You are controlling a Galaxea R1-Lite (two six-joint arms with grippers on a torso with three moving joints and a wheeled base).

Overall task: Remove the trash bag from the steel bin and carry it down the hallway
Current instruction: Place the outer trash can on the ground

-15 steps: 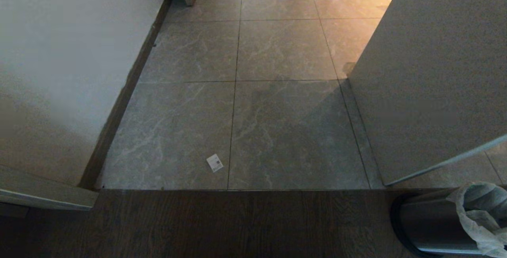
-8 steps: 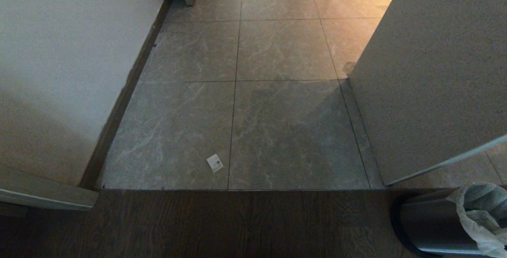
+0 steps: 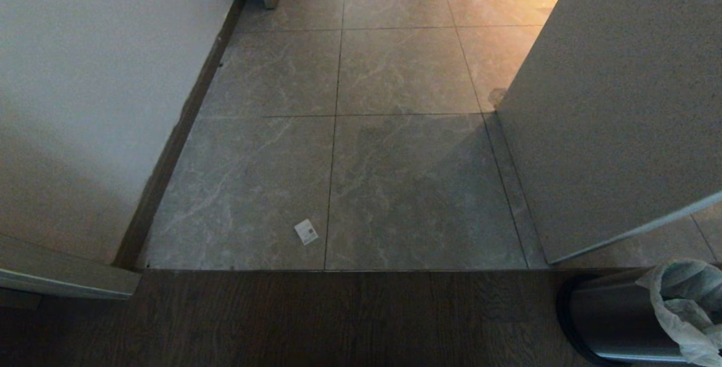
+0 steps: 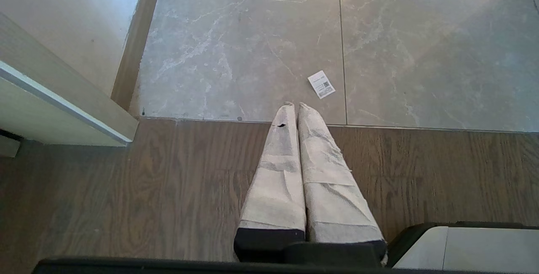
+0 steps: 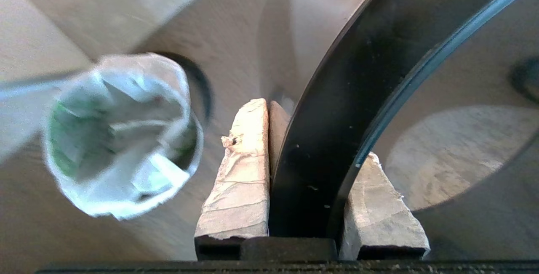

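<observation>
A: Any writing to read?

B: Only a small white paper slip (image 3: 306,231) lying flat on the hallway (image 3: 395,74) tiles, just past the strip where the dark wooden floor (image 3: 282,322) ends. It carries a square code mark; the print is too small to make out. The trash bag (image 5: 122,135) has green printing, also unreadable.

A: How does the bag look?

B: Thin, crinkly and white, with its mouth gaping open and its edge folded out over the top. It sits inside the steel bin (image 3: 609,322), which stands on the wooden floor at the robot's right, beside the corner of a pale wall (only part of it shows in the head view).

A: And the grippers?

B: The right gripper (image 5: 269,105) hangs above the floor just beside the bin, its cloth-wrapped fingers (image 5: 240,190) clamped on a black curved band (image 5: 320,139) with a pale shiny edge that runs up between them. What the band belongs to, I cannot tell. The left gripper (image 4: 294,105) points down at the wooden floor near the tile edge, fingers pressed together and holding nothing.
</observation>
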